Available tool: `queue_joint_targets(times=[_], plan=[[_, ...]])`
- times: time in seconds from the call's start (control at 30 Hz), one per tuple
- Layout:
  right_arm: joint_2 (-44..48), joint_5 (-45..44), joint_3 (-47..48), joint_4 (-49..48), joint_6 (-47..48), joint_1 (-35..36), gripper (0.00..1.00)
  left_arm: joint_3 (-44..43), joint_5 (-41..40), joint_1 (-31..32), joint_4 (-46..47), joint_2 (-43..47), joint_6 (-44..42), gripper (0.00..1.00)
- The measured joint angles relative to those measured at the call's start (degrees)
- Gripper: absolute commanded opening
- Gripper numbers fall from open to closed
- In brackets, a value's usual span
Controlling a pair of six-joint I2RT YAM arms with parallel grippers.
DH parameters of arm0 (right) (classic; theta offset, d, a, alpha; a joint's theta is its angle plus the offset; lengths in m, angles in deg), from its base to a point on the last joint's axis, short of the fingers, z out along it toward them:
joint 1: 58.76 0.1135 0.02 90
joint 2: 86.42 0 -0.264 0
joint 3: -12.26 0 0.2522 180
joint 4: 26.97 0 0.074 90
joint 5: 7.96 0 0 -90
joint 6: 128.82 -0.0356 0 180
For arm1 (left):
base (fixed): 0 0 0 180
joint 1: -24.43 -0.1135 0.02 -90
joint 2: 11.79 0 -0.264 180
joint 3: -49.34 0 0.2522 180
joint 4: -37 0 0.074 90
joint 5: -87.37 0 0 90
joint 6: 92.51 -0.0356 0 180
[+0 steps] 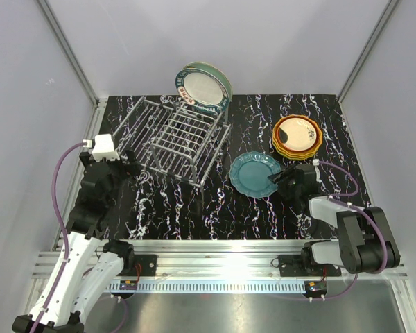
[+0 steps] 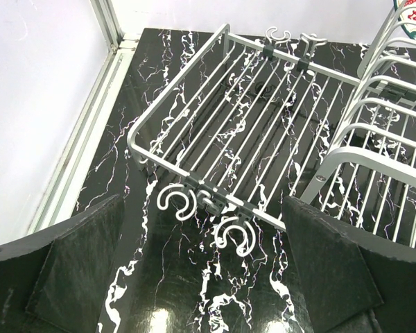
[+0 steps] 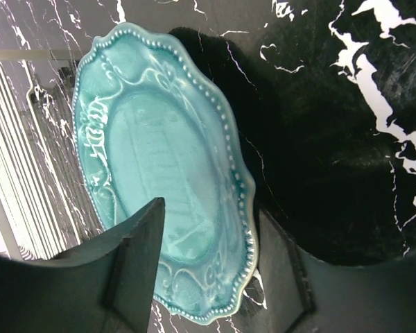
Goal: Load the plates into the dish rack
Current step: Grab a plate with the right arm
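Just right of table centre, at 3 o'clock: dark teal plate (image 1: 253,172) with a scalloped, beaded rim, on the black marbled table (image 1: 194,208); near rim partly hidden by a finger in the right wrist view; lying flat or slightly tipped, hard to tell.
Right gripper (image 1: 286,182): at the 4 o'clock rim of the dark teal plate, one finger over the plate's face, the other at the rim's outer side; fingers partway apart, astride the rim; pressing on it or just short of it, cannot tell.
Left gripper (image 2: 202,208): at 9 o'clock on the table, fingers spread wide, holding nothing; low corner of the dish rack just beyond the tips.
Dish rack (image 1: 177,139): silver wire, at 10 o'clock from centre; right side cut off in the left wrist view.
Upright plates (image 1: 202,84): standing at the dish rack's far end, 12 o'clock; cream centre with a dark band in front, mint green rim behind; exact count unclear, lower edges hidden by wires.
Stacked plates (image 1: 297,135): at 2 o'clock, just beyond the right gripper; cream centre and red-orange rim on top, orange-yellow rims beneath; number not countable.
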Motion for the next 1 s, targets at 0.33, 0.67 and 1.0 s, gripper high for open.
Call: queue_joint_targets(times=[0.33,0.67,1.0], plan=[[-2.2,0.4,0.0,-1.7,0.0,0.0,0.43,0.1,0.0,0.0,-0.1,0.0,0.0,0.99],[-2.6,0.4,-0.6,-2.5,0.2,-0.1,0.34,0.1,0.0,0.0,-0.1,0.0,0.0,0.99],[-2.2,0.6,-1.0,-2.4,1.0,-0.1,0.26,0.1,0.0,0.0,-0.1,0.1,0.0,0.99]])
